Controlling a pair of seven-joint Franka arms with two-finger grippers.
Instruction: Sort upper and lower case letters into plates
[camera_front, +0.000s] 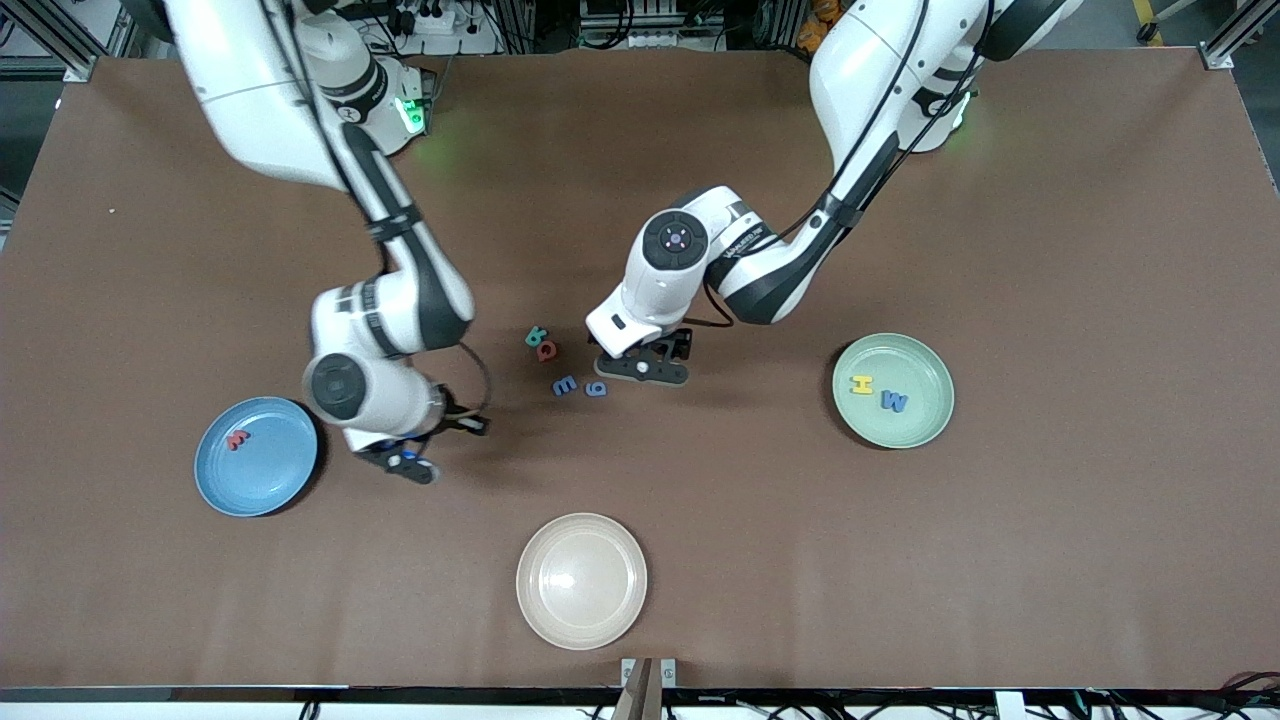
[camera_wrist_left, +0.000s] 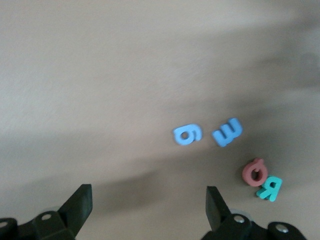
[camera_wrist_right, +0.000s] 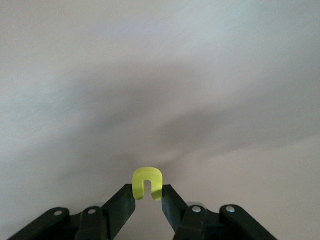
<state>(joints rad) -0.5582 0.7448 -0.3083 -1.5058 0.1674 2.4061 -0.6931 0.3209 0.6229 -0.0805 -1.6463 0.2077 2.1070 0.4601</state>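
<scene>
My right gripper (camera_front: 411, 465) (camera_wrist_right: 148, 195) is shut on a small yellow letter (camera_wrist_right: 147, 183), over the bare table beside the light blue plate (camera_front: 275, 480). One red letter (camera_front: 237, 439) lies in that plate. The mint green plate (camera_front: 915, 360) holds a yellow H (camera_front: 861, 384) and a blue M (camera_front: 893, 402). Loose on mid-table lie a teal letter (camera_front: 536, 336) (camera_wrist_left: 269, 187), a red one (camera_front: 547, 350) (camera_wrist_left: 255, 172) and two blue ones (camera_front: 565, 385) (camera_front: 596, 389) (camera_wrist_left: 227, 132) (camera_wrist_left: 188, 134). My left gripper (camera_front: 641, 368) (camera_wrist_left: 149, 205) hangs open beside the blue letters, holding nothing.
A cream-beige plate (camera_front: 545, 610) with nothing in it sits near the table's front edge, between the two coloured plates. The brown tabletop (camera_front: 1050, 560) stretches wide around the plates.
</scene>
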